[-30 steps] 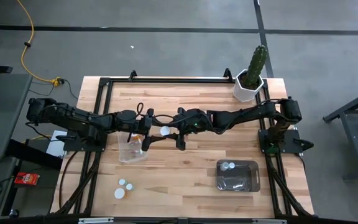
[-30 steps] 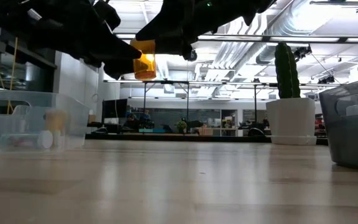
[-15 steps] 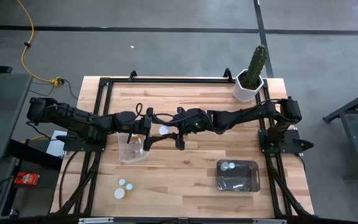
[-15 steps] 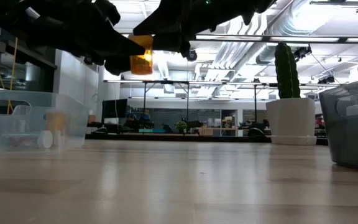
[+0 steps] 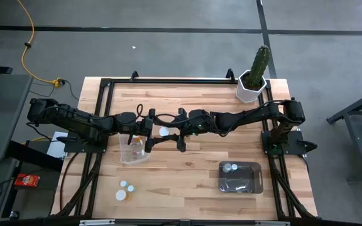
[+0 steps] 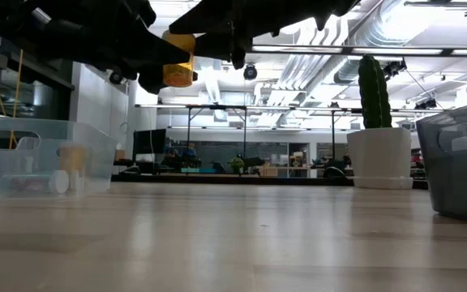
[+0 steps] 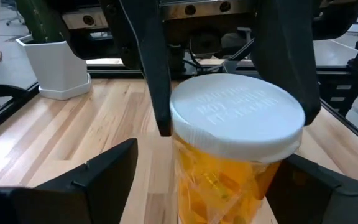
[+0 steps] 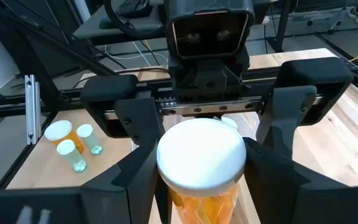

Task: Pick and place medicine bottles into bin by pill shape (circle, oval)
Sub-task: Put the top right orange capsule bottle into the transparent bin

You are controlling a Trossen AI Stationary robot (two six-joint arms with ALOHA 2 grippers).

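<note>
Wooden planks make up the table (image 5: 187, 182), ringed by a black frame, with a grey floor around it and a long workshop hall behind. Over its middle the two dark arms meet nose to nose. The right gripper (image 5: 171, 132) pinches an orange bottle (image 5: 164, 132) by its body, white cap up and well above the wood. The left gripper (image 5: 151, 133) faces it with fingers spread wide on either side, not touching the bottle. This looks like a hand-over, with the load now on the right side. To do it well, the left arm should stay and close on the bottle to take it. The right arm should hold its squeeze steady and keep the bottle still until the left gripper has it, then let go. The pill shape inside cannot be read, so the right bin cannot be told. A clear bin (image 5: 134, 150) sits just under the left gripper and holds some bottles. A dark bin (image 5: 239, 177) lies near the right front, with two white caps (image 5: 230, 167) showing inside. A white cactus pot (image 5: 251, 85) stands at the far right corner, clear of either path. Three loose bottles (image 5: 126, 189) wait near the front left edge.
</note>
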